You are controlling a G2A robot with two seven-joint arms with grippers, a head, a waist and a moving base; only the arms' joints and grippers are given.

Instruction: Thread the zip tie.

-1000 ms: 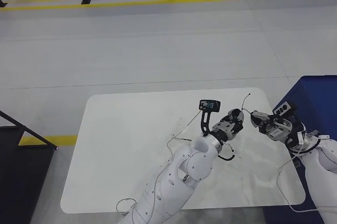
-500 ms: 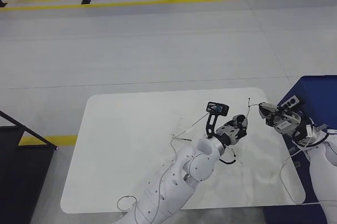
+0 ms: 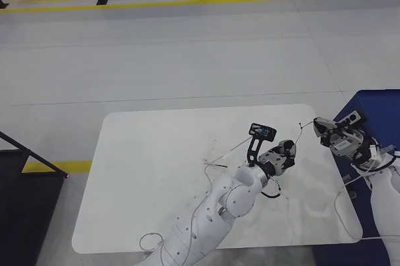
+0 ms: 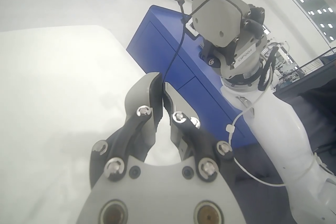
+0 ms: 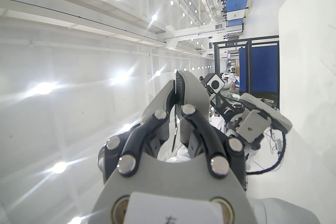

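Note:
A thin black zip tie [image 4: 175,51] runs between my two grippers above the right part of the white table [image 3: 153,186]. My left gripper [image 4: 160,83] is shut on one end of the strap. The strap rises from there to my right gripper [image 4: 193,16], which is shut on it near the small head [image 4: 181,1]. In the right wrist view the strap [image 5: 174,130] lies between the closed fingers of the right gripper [image 5: 176,80]. From above, the left gripper [image 3: 289,146] sits just left of and nearer than the right gripper [image 3: 316,125], and the zip tie [image 3: 297,133] shows as a faint line.
A blue cabinet [image 3: 386,113] stands against the table's right edge, close behind the right arm. A thin light strand [image 3: 223,154] lies on the table left of the left arm. A dark frame [image 3: 20,153] stands off the table's left side.
Both grippers have shifted to the right. The right gripper has drawn back toward the blue cabinet and the far edge, opening a small gap with the strap stretched across it.

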